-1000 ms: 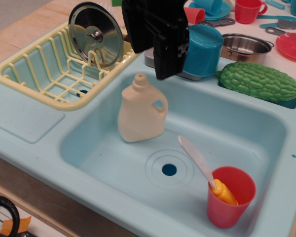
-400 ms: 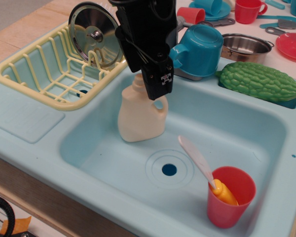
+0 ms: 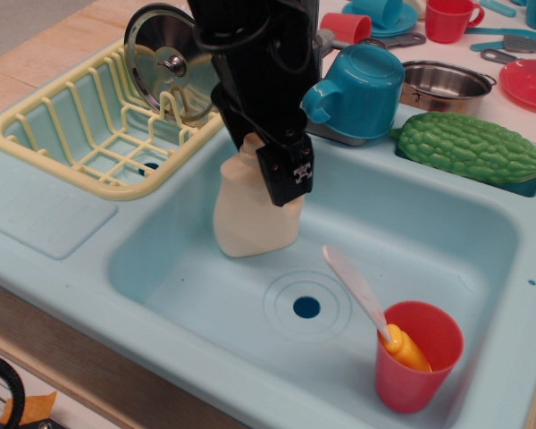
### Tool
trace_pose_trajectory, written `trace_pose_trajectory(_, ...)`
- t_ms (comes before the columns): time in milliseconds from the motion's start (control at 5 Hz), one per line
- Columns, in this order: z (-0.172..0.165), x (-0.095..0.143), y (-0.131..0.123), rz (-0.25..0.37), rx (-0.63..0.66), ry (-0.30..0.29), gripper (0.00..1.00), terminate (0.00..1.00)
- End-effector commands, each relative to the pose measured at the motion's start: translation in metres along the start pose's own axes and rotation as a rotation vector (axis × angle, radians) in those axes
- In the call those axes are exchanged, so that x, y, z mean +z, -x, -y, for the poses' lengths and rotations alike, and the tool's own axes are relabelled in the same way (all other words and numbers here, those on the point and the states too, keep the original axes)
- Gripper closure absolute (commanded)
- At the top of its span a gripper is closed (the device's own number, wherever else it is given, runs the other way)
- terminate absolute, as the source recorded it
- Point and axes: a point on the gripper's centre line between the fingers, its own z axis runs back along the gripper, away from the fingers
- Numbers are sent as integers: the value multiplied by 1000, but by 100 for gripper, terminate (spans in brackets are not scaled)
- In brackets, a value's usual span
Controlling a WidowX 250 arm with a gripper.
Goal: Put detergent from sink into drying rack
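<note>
The cream detergent jug (image 3: pixel 246 219) stands upright at the back left of the light blue sink (image 3: pixel 429 232). My black gripper (image 3: pixel 272 165) has come down over the jug's top. Its near finger (image 3: pixel 288 174) covers the loop handle; the other finger is hidden, so I cannot tell how the jaws stand. The jug rests on the sink floor. The pale yellow drying rack (image 3: pixel 62 116) sits to the left of the sink, with a steel pot lid (image 3: pixel 165 63) leaning in its far slots.
A red cup (image 3: pixel 415 357) with a yellow-and-white utensil (image 3: pixel 362 290) stands in the sink's front right corner, near the drain (image 3: pixel 305 307). A blue cup (image 3: pixel 366 89), a green gourd (image 3: pixel 469 147) and a steel pot (image 3: pixel 447 85) line the back. A flat drainboard (image 3: pixel 36 214) lies front left.
My gripper has moved down onto the top of the detergent jug. The jug has not moved.
</note>
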Motion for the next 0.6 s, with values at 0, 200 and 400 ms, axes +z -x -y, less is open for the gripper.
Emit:
trace_pose_trajectory(0,-3,1,4,29,22,-4,100,0)
trace_pose_trajectory(200,-5,5,2,13,30,-13,100,0)
trace_pose_trajectory(400,-9,39,-13,-82,53,-60,100,0)
